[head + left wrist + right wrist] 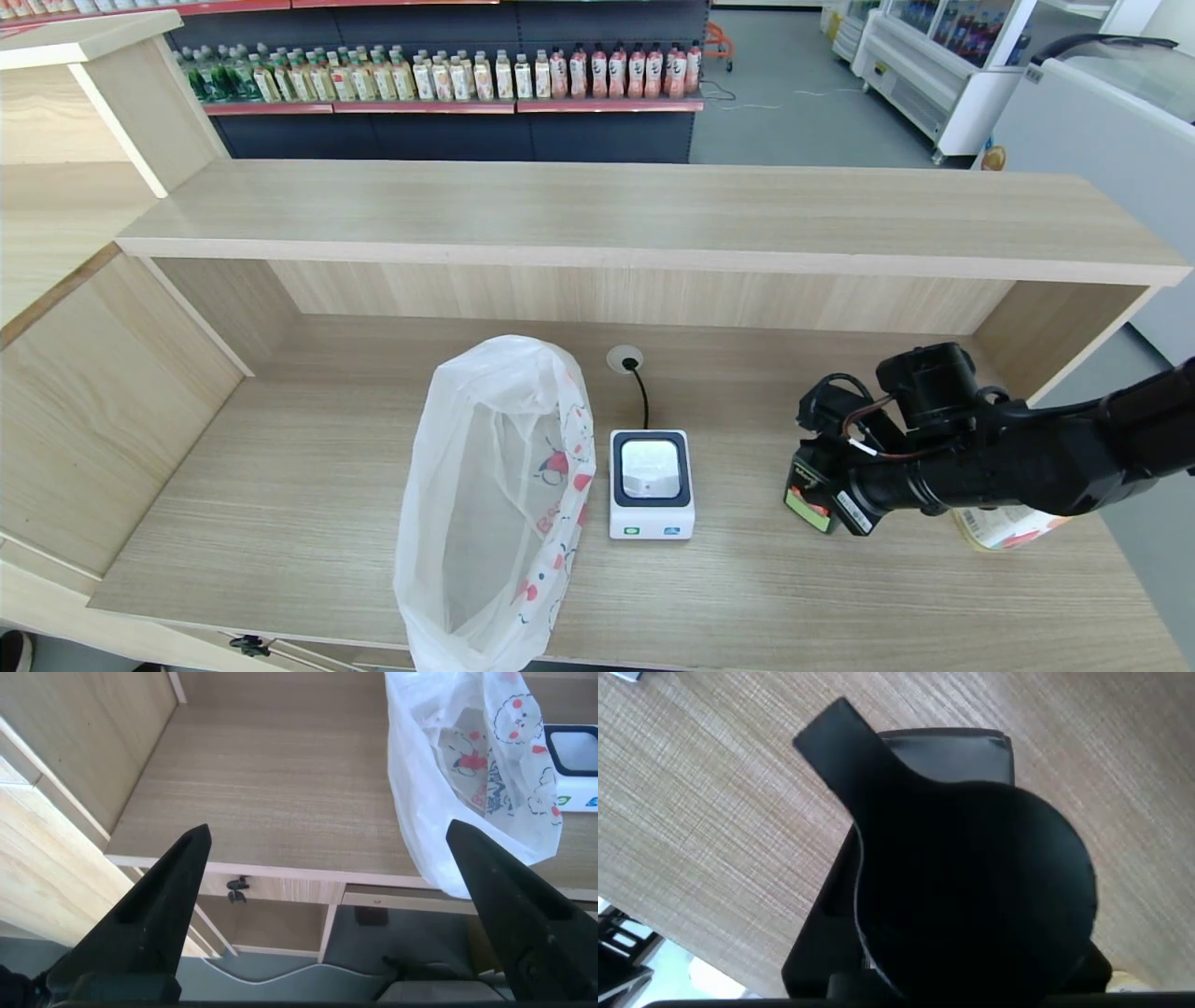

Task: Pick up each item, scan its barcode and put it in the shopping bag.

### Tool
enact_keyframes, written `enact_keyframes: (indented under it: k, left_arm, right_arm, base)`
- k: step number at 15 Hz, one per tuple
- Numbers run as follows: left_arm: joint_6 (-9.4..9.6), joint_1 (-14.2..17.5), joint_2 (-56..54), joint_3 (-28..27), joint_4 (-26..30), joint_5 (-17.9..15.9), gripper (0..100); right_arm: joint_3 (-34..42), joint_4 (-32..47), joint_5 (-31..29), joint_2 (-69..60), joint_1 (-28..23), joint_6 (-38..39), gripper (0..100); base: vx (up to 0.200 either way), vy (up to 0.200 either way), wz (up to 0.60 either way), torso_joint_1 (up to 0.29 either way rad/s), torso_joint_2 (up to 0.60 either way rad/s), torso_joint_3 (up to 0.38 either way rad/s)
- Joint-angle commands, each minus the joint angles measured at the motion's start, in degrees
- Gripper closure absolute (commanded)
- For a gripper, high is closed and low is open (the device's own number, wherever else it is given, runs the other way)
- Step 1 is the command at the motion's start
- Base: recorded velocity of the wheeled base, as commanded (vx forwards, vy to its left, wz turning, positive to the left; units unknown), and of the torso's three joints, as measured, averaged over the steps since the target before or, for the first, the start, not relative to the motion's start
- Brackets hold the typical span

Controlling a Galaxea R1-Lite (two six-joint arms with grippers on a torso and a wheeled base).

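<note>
— Step in hand?
— Pick-up, it is judged: on the desk, right of shopping bag and scanner, a dark container is clasped by the fingers of the right gripper; those of the left gripper are spread.
— Next?
— Its barcode must be faced to the scanner.

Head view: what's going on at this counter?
The right gripper holds a dark item at the right end of the counter, right of the scanner and not over it. The bag stands open on the scanner's other side. The left gripper hangs open off the counter's near edge.
</note>
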Motion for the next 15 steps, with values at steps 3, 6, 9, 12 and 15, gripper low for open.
enact_keyframes:
  k: [3,6,9,12,15]
  left_arm:
    - [0.0,0.0,0.0,0.0,0.0,0.0,0]
    - [0.0,0.0,0.0,0.0,0.0,0.0,0]
    - [0.0,0.0,0.0,0.0,0.0,0.0,0]
    - [0.0,0.0,0.0,0.0,0.0,0.0,0]
    - [-0.09,0.0,0.0,0.0,0.0,0.0,0]
  right_arm:
    - [1.9,0.2,-0.2,-5.3,-0.4,-0.3,100]
    - [6.0,0.1,-0.4,-9.8,-1.6,-0.4,100]
    - [16.9,0.0,-0.8,-26.8,-3.3,-3.3,100]
    - [29.3,-5.5,-0.6,-38.8,-7.4,-20.4,100]
    - [32.2,-5.9,7.6,-45.7,-7.5,-35.4,100]
  base:
    - [0.0,0.0,0.0,0.0,0.0,0.0]
    - [0.0,0.0,0.0,0.0,0.0,0.0]
    - [0.0,0.0,0.0,0.0,0.0,0.0]
    - [0.0,0.0,0.0,0.0,0.0,0.0]
    - [0.0,0.0,0.0,0.0,0.0,0.0]
